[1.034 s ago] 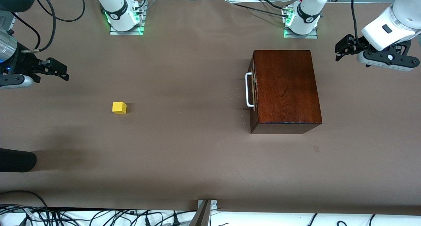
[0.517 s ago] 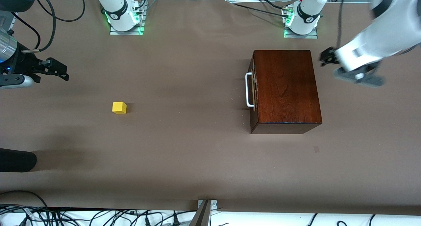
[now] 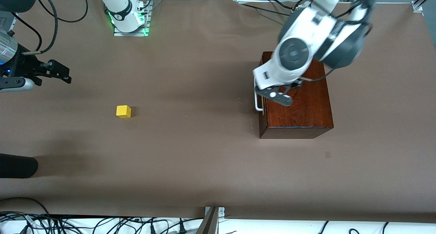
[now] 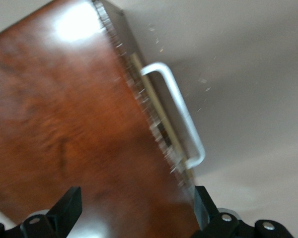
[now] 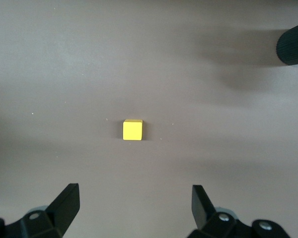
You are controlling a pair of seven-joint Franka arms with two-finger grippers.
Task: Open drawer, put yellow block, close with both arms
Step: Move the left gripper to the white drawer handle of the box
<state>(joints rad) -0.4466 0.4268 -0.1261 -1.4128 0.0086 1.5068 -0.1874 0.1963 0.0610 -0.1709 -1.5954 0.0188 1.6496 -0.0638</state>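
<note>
Left gripper (image 4: 134,210) swung in over drawer (image 3: 263,91) handle, fingers spread, empty (right gripper (image 5: 134,208) waits, spread).

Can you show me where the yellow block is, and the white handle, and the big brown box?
yellow block (image 3: 123,111): front view, middle of the cube.
white handle (image 4: 181,106): left wrist view, middle of the long bar.
brown box (image 3: 306,113): front view, bare part of its glossy top.

box (image 3: 296,101): glossy dark reddish-brown, wood grain
handle (image 3: 257,97): white
block (image 3: 123,111): bright yellow
surface (image 3: 190,152): plain dull brown
arms (image 3: 299,46): white, black bands
grippers (image 5: 134,208): black
</note>
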